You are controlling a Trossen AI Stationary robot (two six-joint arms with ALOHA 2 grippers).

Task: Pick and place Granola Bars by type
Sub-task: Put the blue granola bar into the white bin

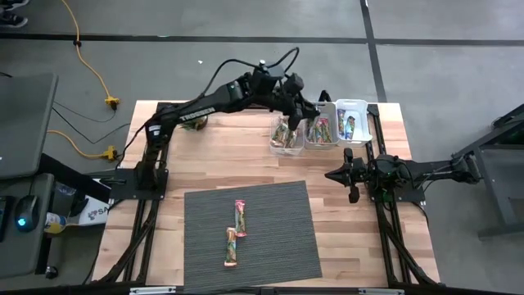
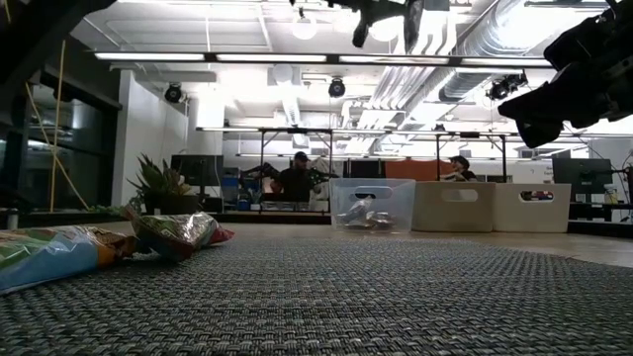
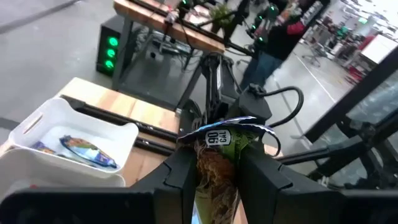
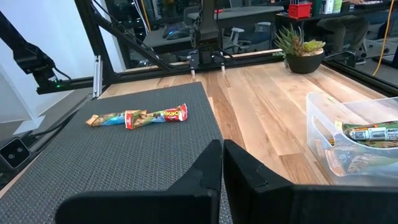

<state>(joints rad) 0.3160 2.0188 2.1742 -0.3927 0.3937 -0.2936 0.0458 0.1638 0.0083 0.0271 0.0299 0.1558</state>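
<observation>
On the grey mat (image 1: 270, 209) we see two granola bars (image 1: 236, 233) awaiting sorting. Above the three bins (image 1: 320, 131) at the table's far edge, the left gripper (image 3: 214, 171) clasps a green-wrapped bar (image 3: 217, 162) between its fingers, hovering near the left and middle bins. We judge the step a placement: the bar should be centred over the bin of matching wrappers and lowered inside the rim before release. At right, the right gripper (image 4: 222, 165) waits clenched and empty, just right of the mat.

Two bars (image 1: 236, 233) lie on the mat (image 1: 278, 238), bins (image 1: 321, 127) behind.
</observation>
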